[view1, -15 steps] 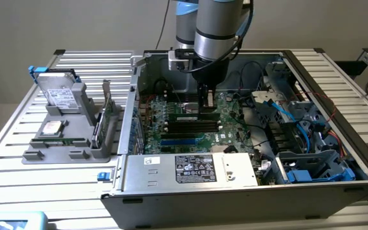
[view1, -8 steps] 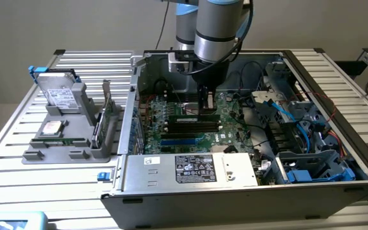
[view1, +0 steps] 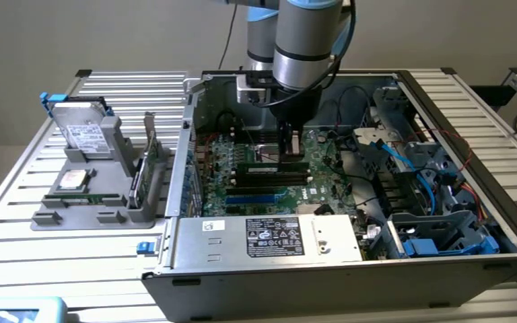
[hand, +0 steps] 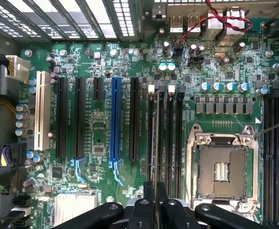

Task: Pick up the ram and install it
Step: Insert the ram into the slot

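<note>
Gripper (view1: 290,156): closed on the ram (view1: 272,164). In the wrist view the thin green stick (hand: 155,143) runs edge-on out from between the two dark fingers (hand: 144,210), so we read this as a firm pinch on its upper edge.
Ram: held with its long side level and its contact edge down, just over the bank of black memory slots (hand: 170,143) beside the CPU socket (hand: 220,167). We cannot tell whether its lower edge touches a slot.
Why this hold: we judge that gripping the top edge leaves the contact edge free. It also keeps the stick lined up along the slot beneath it.
Arm (view1: 303,47): it comes down from above into the open computer case (view1: 330,289), with the wrist upright and the gripper pointing straight down at the motherboard (hand: 96,129).
Case: it lies on its side on the tabletop (view1: 25,269) with the open face up, so the board faces the arm.
Task standing: the ram is picked up and brought to the slots. We do not see it seated.
</note>
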Available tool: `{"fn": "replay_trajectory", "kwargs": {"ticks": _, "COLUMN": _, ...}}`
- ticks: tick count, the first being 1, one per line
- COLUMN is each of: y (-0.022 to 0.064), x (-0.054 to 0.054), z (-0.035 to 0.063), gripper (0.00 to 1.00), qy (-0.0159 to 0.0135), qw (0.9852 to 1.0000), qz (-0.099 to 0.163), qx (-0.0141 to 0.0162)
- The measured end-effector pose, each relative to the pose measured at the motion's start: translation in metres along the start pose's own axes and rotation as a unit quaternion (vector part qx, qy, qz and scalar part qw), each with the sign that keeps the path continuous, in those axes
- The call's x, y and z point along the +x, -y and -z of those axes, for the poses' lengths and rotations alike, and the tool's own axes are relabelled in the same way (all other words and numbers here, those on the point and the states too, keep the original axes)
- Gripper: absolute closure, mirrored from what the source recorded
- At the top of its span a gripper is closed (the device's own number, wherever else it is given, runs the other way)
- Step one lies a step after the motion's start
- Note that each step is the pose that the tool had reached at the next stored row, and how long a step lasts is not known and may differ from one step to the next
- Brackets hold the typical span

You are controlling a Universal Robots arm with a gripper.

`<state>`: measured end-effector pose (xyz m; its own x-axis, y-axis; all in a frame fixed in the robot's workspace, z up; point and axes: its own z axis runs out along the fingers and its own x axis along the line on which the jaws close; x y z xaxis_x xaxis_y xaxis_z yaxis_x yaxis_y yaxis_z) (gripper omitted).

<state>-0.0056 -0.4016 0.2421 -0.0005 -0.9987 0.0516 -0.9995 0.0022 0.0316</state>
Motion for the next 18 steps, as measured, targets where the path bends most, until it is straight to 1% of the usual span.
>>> {"fn": "replay_trajectory", "kwargs": {"ticks": 18, "y": 0.0002, "x": 0.0006, "z": -0.0069, "gripper": 0.86, "qy": -0.0002, "qw": 1.0000, "qz": 0.000, "qx": 0.0015}}
